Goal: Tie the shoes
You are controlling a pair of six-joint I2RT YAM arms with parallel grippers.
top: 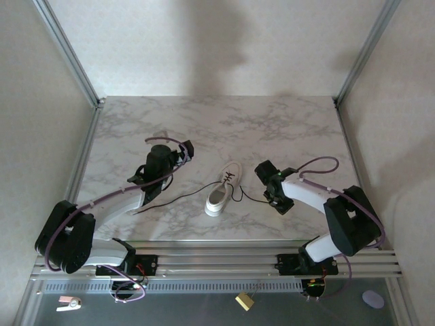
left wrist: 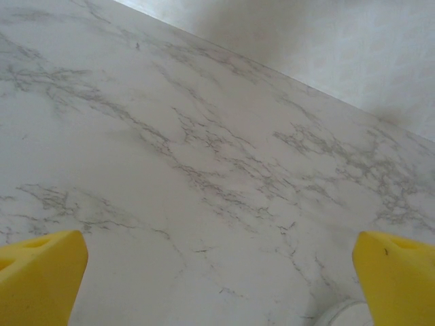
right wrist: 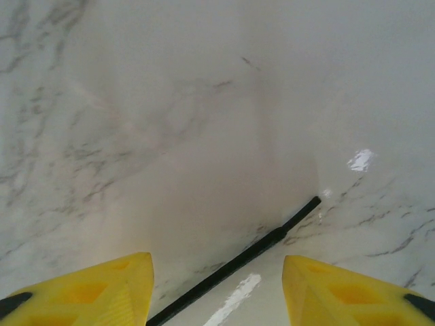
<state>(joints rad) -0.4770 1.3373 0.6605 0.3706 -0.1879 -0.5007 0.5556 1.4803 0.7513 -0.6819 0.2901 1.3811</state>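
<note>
Marble table, pale walls around. Sneaker mid-table between your arms, laces loose, trailing left and right. No loop, no knot: all tying left for you. Left gripper gaping, empty, over bare marble. Right gripper jaws apart, straddling right lace, not pinching. Lace tips, eyelets too small to make out

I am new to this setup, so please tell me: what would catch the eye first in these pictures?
A small white low-top sneaker sits untied at the centre of the marble-patterned table, its thin black laces trailing to both sides. One lace end lies between the right gripper's open yellow fingers.
</note>
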